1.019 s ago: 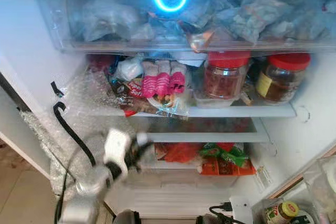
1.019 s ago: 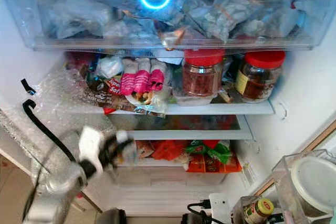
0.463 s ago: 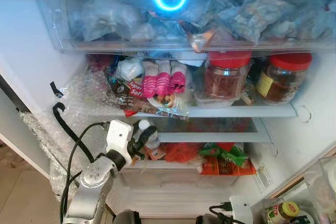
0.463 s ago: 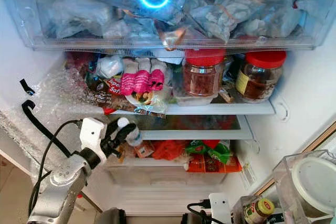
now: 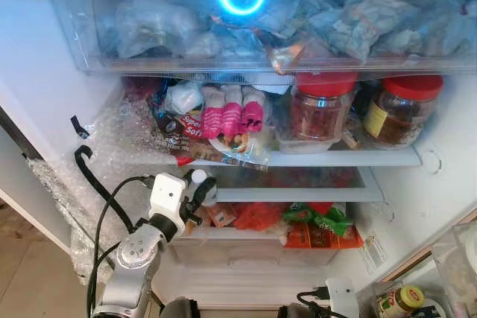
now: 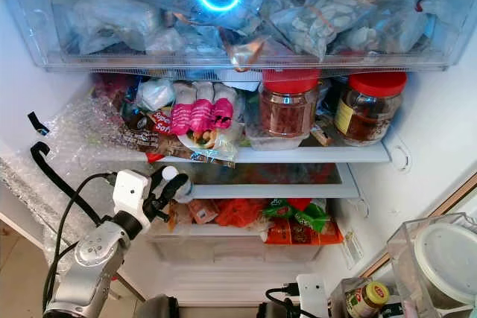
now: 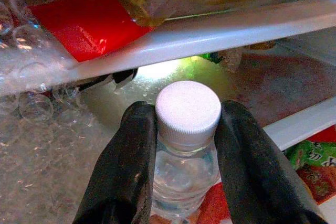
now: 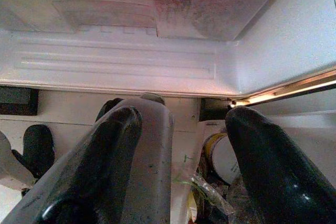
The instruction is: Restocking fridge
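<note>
My left gripper (image 5: 198,189) is shut on a small clear bottle (image 7: 184,171) with a white cap (image 5: 198,176). It holds the bottle upright at the left front of the fridge, just below the white middle shelf (image 5: 335,159) and level with the glass shelf (image 5: 298,194). In the left wrist view the black fingers (image 7: 131,166) clamp the bottle's neck on both sides. My right gripper (image 8: 184,129) hangs low by the fridge's base, its fingers (image 8: 268,156) spread with nothing between them.
The middle shelf carries two red-lidded jars (image 5: 320,109) and snack packets (image 5: 231,121). Above is a clear drawer (image 5: 298,27) of bags. Red and green packets (image 5: 317,225) lie on the lowest level. Bubble wrap (image 5: 112,147) lines the left wall. A yellow-lidded jar (image 5: 399,301) stands at the lower right.
My left arm has moved only slightly, staying about level with the glass shelf. The fridge contents have not moved.
</note>
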You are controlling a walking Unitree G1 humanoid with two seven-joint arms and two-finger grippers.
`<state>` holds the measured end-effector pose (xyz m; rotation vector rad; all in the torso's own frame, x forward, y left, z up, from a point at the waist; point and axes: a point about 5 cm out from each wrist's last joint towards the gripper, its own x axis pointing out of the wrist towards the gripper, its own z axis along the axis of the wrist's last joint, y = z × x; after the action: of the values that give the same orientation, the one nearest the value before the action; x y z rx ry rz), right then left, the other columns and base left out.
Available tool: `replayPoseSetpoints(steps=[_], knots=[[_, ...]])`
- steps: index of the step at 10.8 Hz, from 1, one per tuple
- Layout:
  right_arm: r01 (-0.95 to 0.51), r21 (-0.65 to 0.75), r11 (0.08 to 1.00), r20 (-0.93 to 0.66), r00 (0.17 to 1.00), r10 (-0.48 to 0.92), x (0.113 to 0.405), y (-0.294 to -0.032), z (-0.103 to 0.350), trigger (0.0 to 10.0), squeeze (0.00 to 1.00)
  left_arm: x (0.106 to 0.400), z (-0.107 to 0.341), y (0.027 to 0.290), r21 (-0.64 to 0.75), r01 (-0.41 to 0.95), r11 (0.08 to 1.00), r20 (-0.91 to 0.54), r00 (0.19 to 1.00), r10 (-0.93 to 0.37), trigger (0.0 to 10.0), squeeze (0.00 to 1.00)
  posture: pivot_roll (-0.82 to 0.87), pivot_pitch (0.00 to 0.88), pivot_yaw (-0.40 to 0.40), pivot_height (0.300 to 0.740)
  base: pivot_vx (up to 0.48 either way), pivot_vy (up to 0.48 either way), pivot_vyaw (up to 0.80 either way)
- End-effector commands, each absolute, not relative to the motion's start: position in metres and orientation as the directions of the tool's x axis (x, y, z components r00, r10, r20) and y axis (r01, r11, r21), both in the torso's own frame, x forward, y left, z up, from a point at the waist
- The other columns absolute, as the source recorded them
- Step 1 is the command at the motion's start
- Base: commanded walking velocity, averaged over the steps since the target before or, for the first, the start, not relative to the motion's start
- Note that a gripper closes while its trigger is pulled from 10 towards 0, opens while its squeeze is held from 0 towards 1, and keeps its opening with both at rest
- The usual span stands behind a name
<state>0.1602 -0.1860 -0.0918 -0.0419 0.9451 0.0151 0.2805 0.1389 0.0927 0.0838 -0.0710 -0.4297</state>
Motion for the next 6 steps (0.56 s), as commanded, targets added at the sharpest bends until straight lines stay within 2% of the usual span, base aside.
replayPoseSetpoints(steps=[1, 6], knots=[[-0.033, -0.016, 0.999, -0.847, 0.531, 0.004, 0.144, -0.183, -0.099, 10.0, 0.00, 0.282, 0.087, 0.143, 0.106, 0.397, 0.912, 0.032, 0.915, -0.402, 10.0, 0.00, -0.09, 0.039, -0.005, 0.651, 0.000, 0.000, 0.00], [-0.033, -0.015, 0.999, -0.849, 0.529, 0.005, 0.144, -0.182, -0.099, 10.0, 0.00, 0.272, 0.067, 0.155, 0.021, 0.403, 0.915, -0.101, 0.911, -0.399, 10.0, 0.00, -0.09, 0.039, -0.003, 0.651, 0.000, 0.000, 0.00]])
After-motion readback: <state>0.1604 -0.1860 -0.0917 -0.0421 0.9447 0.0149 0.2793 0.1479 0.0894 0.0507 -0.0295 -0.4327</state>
